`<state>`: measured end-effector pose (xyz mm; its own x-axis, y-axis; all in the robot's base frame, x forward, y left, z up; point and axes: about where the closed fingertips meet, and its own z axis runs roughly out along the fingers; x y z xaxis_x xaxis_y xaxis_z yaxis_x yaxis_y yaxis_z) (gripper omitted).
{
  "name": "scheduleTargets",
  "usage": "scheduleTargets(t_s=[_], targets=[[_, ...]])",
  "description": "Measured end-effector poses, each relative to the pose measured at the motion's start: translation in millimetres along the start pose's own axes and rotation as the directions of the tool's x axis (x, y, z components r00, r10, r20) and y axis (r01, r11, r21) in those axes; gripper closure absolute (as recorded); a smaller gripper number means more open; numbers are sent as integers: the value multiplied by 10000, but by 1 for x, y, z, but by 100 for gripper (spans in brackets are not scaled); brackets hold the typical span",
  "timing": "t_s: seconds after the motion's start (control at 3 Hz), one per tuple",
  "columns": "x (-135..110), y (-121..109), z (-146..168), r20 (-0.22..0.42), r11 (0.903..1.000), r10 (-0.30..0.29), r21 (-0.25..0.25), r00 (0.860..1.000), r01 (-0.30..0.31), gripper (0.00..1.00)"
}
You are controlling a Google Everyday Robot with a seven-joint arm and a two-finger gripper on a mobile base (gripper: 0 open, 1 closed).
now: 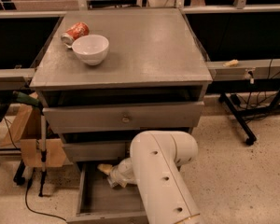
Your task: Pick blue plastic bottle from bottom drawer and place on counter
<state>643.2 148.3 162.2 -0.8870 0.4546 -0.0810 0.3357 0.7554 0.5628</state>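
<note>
The bottom drawer is pulled open at the foot of the grey cabinet and shows a plain grey floor. My gripper is down inside it, near its back, at the end of my white arm, which covers the drawer's right half. The blue plastic bottle does not show; it may be hidden by the gripper or the arm. The counter is the flat grey top of the cabinet, above the two upper drawers.
A white bowl and an orange-red soda can lying on its side sit at the counter's back left. The middle drawer with a brass knob stands slightly open. A cardboard box stands left of the cabinet, and a black stand's leg is on the right.
</note>
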Motion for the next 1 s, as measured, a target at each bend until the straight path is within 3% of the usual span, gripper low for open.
scheduleTargets(t_s=[1.0], targets=[[2, 1, 1, 169, 9990, -149, 424, 9997, 142, 0]])
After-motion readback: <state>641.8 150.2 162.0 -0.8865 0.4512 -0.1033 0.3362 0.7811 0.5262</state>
